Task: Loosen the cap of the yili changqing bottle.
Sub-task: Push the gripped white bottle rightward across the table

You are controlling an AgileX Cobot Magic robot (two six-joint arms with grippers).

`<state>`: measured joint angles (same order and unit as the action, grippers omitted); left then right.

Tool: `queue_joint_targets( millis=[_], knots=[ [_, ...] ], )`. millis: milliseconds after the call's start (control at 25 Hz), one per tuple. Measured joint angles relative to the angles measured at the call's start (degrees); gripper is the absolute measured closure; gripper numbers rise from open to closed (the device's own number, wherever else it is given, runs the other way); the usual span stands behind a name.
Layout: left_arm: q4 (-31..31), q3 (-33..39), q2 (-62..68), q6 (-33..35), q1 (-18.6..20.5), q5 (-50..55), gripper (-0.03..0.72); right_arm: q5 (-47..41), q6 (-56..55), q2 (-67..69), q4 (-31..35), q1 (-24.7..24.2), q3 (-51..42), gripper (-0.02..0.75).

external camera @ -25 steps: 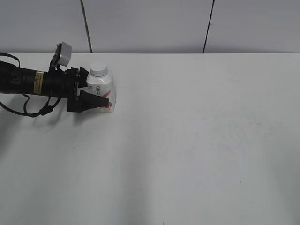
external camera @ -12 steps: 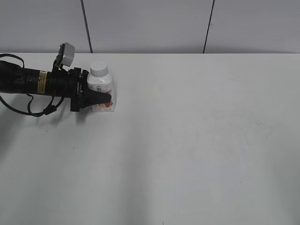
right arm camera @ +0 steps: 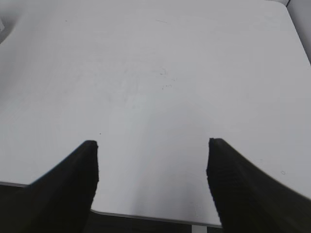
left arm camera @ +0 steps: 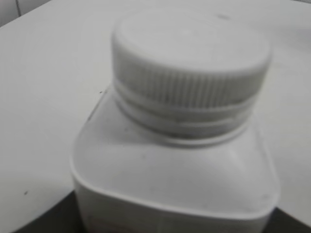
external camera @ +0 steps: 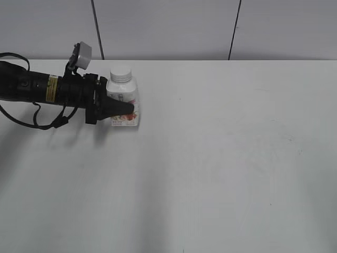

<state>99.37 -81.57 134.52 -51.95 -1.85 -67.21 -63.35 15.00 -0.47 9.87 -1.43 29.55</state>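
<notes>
Spreading across nearly the whole exterior frame is the white table point(external camera: 221, 168), bare from the middle to the right edge and down to the bottom, with its far edge meeting the grey wall panels along the top. My one container, the bottle point(external camera: 125, 104), stands upright in the upper left of that frame, a little in from the far edge; what is inside it cannot be made out through the white plastic. Its red fruit label faces the camera low on the body. The cap point(external camera: 120, 75) sits on the neck, flat top level, and in the left wrist view the same cap point(left arm camera: 190, 58) fills the upper middle, ribbed side showing above the neck ring and the sloped shoulders of the bottle point(left arm camera: 175, 184).

My left gripper point(external camera: 111, 109) comes in level from the left edge and is pinching the bottle's body below the shoulder, one dark finger lying across the label.

My right gripper point(right arm camera: 151, 170) shows only in its own wrist view: two dark fingers point(right arm camera: 73, 179) spread wide at the bottom of the frame, touching nothing, with bare table beneath and the table's near edge between them.
</notes>
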Motion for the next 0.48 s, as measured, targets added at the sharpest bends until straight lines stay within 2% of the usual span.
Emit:
queue_joint_targets(
  millis=[120, 280, 480],
  knots=[
    [-3.2, 6.12, -4.82, 2.29, -2.3, -0.28, 0.309, 0.0, 0.0, 0.0, 0.0, 0.0, 0.0, 0.185],
    [-9.43, 13.49, -8.37, 8.76, -6.89, -0.47, 0.309, 0.0, 0.0, 0.0, 0.0, 0.0, 0.0, 0.185],
    [-12.59, 16.7, -8.18, 14.61, -14.04, -0.47, 0.309, 0.0, 0.0, 0.0, 0.0, 0.0, 0.0, 0.185]
  ],
)
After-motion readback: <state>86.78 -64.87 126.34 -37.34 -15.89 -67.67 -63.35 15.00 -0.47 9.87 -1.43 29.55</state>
